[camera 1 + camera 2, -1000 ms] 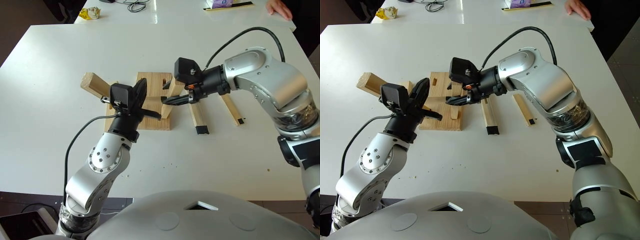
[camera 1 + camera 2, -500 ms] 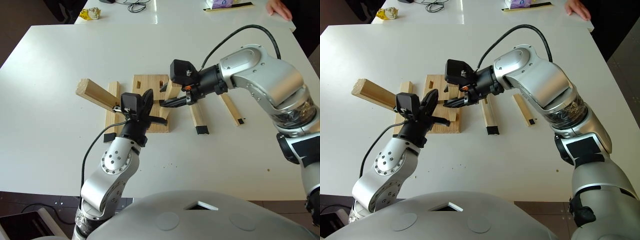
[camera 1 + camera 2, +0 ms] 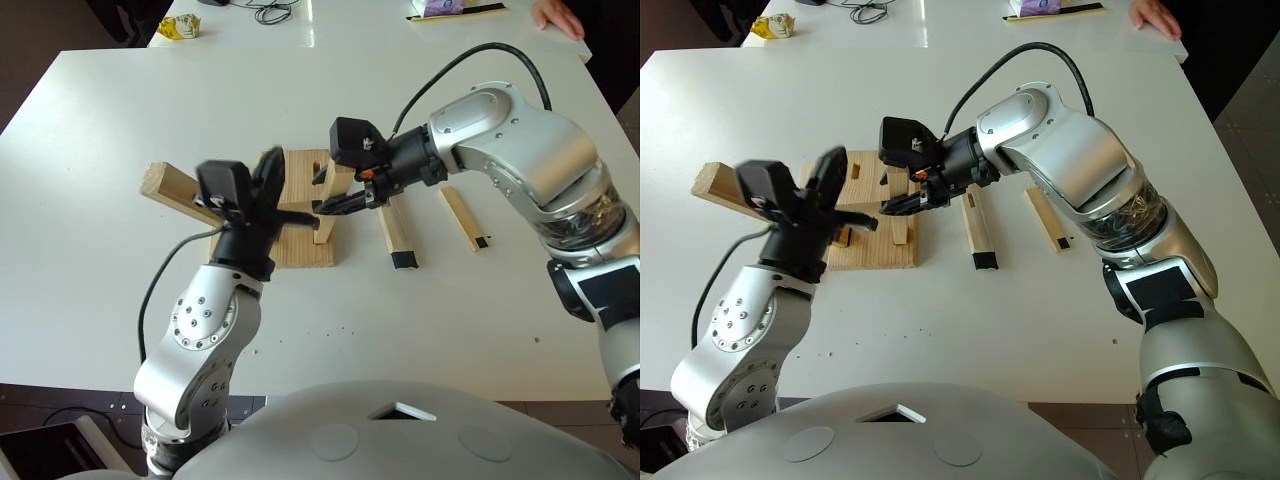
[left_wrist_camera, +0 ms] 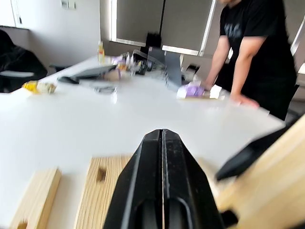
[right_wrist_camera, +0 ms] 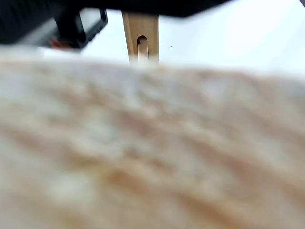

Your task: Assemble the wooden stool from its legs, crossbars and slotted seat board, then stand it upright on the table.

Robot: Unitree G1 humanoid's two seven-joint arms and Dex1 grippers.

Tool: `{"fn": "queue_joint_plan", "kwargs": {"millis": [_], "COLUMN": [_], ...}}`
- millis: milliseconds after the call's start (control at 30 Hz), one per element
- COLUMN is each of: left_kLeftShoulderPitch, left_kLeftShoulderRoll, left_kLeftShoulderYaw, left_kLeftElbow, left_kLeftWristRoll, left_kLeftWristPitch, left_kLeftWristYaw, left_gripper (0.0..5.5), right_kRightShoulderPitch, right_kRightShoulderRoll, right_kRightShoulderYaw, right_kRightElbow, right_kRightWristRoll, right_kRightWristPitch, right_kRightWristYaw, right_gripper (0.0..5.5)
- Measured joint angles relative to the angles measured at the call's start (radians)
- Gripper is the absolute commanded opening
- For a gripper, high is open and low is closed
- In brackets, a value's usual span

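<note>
Left hand point(image 3: 292, 192) hovers over the near part of the seat board point(image 3: 878, 252), fingers shut and holding nothing. It is not steadying the board. The board lies flat on the worktop point(image 3: 120, 110), slots up. Right hand point(image 3: 330, 205) is clamped on a leg point(image 3: 326, 228) standing on the board, apparently to seat it in a slot. A loose leg point(image 3: 396, 235) and a thinner bar point(image 3: 465, 218) lie to the right. An angled leg point(image 3: 168, 187) juts from the board's left side; seating cannot be told.

left tool point(image 3: 283, 195) blurred, covering seat board point(image 3: 300, 248).
</note>
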Motion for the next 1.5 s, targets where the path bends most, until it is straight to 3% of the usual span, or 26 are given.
{"fn": "queue_joint_plan", "kwargs": {"millis": [133, 300, 433, 533, 633, 767, 833, 933, 1033, 1167, 1233, 1500], "left_kLeftShoulderPitch": [0.001, -0.034, -0.369, -0.438, -0.304, 0.059, 0.235, 0.393, 0.339, 0.186, 0.153, 0.174], "left_kLeftShoulderRoll": [-0.011, -0.024, 0.028, 0.160, 0.219, 0.130, 0.089, 0.067, 0.044, 0.009, -0.018, -0.008], "left_kLeftShoulderYaw": [-0.039, -0.008, 0.282, 0.549, 0.788, 0.959, 0.934, 0.775, 0.705, 0.398, 0.302, 0.173], "left_kLeftElbow": [0.051, 0.037, -0.068, -0.075, -0.079, -0.042, 0.052, 0.207, 0.240, 0.224, 0.222, 0.212], "left_kLeftWristRoll": [0.045, 0.046, -0.116, -0.222, -0.253, -0.320, -0.290, -0.111, -0.056, 0.024, 0.079, 0.204], "left_kLeftWristPitch": [-0.056, -0.096, -0.283, -0.288, -0.262, -0.301, -0.355, -0.428, -0.496, -0.506, -0.492, -0.498], "left_kLeftWristYaw": [-0.026, -0.061, 0.007, 0.072, 0.082, -0.071, -0.224, -0.369, -0.368, -0.383, -0.357, -0.314], "left_gripper": [0.00, 0.00, 0.00, 0.00, 0.00, 0.00, 0.00, 0.00, 0.00, 0.00, 0.00, 0.00], "right_kRightShoulderPitch": [-0.009, -0.014, -0.011, -0.002, 0.016, 0.038, 0.054, 0.058, 0.051, 0.037, 0.025, -0.013], "right_kRightShoulderRoll": [0.006, 0.011, 0.012, 0.009, 0.003, -0.007, -0.014, -0.025, -0.026, -0.026, -0.069, -0.139], "right_kRightShoulderYaw": [0.005, 0.008, 0.006, -0.003, -0.012, -0.036, -0.049, -0.051, -0.045, -0.035, -0.037, -0.034], "right_kRightElbow": [0.016, 0.018, 0.013, -0.001, -0.014, -0.013, -0.014, -0.017, -0.015, -0.014, -0.009, 0.036], "right_kRightWristRoll": [-0.001, -0.002, -0.002, -0.002, -0.001, 0.001, 0.006, 0.008, 0.008, 0.004, -0.001, -0.038], "right_kRightWristPitch": [0.001, 0.000, -0.005, -0.006, -0.006, -0.006, -0.003, 0.003, 0.003, -0.001, -0.011, -0.061], "right_kRightWristYaw": [0.006, 0.007, 0.008, 0.007, 0.003, 0.000, -0.007, -0.008, -0.005, 0.003, 0.038, 0.151], "right_gripper": [2.02, 2.02, 2.02, 2.02, 2.02, 2.02, 2.02, 2.02, 2.02, 2.02, 2.02, 2.02]}}
